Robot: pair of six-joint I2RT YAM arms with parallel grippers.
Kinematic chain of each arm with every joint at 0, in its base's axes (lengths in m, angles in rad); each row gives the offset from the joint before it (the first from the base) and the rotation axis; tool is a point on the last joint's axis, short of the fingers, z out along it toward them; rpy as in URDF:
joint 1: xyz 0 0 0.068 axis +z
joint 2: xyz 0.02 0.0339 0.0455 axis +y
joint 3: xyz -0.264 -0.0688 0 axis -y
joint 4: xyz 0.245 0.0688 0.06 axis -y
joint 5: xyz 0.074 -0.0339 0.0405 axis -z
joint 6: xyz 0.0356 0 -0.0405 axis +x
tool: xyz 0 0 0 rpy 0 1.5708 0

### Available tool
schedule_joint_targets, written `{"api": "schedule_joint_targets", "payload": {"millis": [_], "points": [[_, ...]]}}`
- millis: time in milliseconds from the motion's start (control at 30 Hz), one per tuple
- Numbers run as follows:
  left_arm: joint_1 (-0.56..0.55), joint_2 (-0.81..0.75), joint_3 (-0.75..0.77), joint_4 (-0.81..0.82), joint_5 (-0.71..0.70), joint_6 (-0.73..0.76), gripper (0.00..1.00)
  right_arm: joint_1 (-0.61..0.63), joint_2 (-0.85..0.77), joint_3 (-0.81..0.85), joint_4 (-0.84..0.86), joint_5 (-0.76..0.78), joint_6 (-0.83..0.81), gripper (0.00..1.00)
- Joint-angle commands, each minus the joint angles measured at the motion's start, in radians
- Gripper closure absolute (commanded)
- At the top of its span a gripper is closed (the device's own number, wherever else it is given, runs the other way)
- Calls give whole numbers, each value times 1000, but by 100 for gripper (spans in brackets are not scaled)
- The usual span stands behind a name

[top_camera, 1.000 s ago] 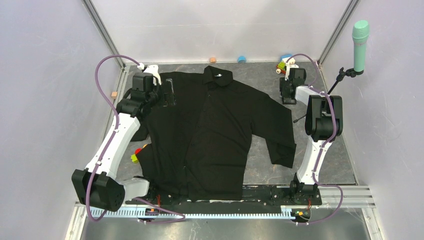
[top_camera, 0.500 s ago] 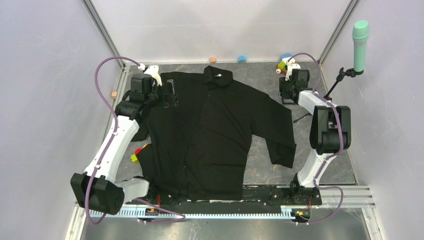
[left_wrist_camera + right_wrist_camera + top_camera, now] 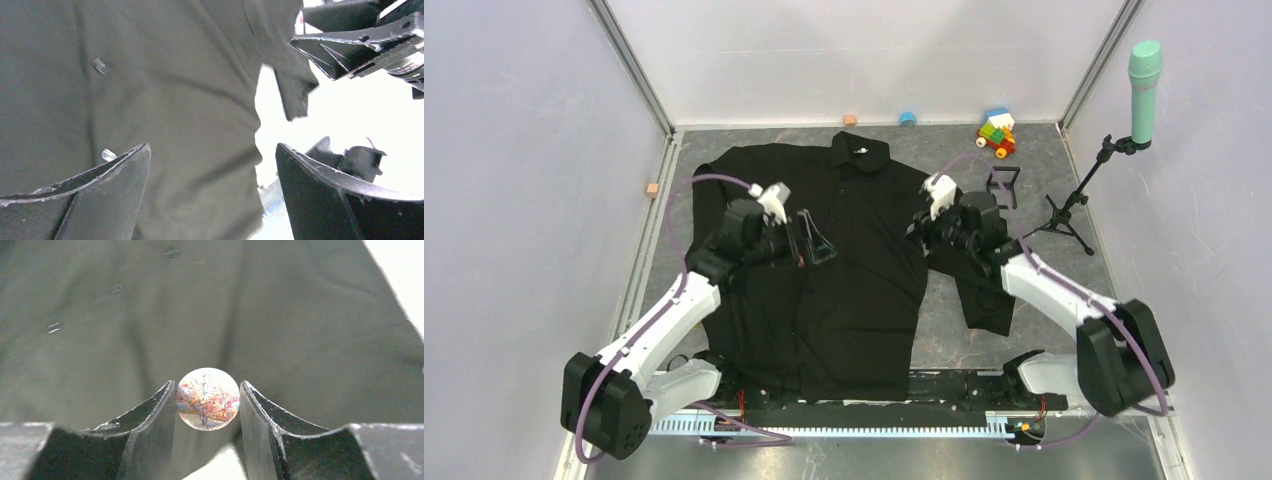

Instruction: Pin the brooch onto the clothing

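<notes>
The clothing (image 3: 864, 270) is a black collared shirt spread flat on the table, its collar at the far side. The brooch (image 3: 207, 398) is a small round disc with a pink tree picture. My right gripper (image 3: 207, 390) is shut on the brooch at its edges, well above the shirt (image 3: 150, 315). In the top view this right gripper (image 3: 921, 232) hangs above the shirt's right chest, and the brooch is hidden there. My left gripper (image 3: 809, 240) stands wide open over the left chest, empty. Its wrist view shows the left gripper (image 3: 212, 146) above the dark cloth (image 3: 165, 90).
A small black square frame (image 3: 1003, 185) lies at the back right beside a microphone stand (image 3: 1064, 215). Toy blocks (image 3: 996, 132) and small coloured pieces (image 3: 907, 118) sit along the far edge. The right arm (image 3: 360, 45) crosses the left wrist view's upper right.
Both arms have swung in from the far corners to the middle of the shirt. The right gripper left the black frame's spot. The left gripper left the shirt's far left shoulder.
</notes>
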Motion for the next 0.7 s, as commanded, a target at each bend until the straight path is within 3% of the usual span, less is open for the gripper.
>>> {"api": "schedule_joint_targets", "payload": {"millis": [0, 200, 367, 667], "points": [[-100, -62, -140, 217, 109, -278, 0, 126, -147, -139, 180, -146, 18, 65], [-142, -143, -279, 311, 123, -422, 7, 359, -224, -191, 169, -125, 23, 65], [-158, -140, -292, 347, 154, -442, 21, 529, -214, -148, 122, -43, 22, 65], [-175, -136, -309, 356, 190, -454, 45, 636, -185, -98, 104, 40, 14, 65]]}}
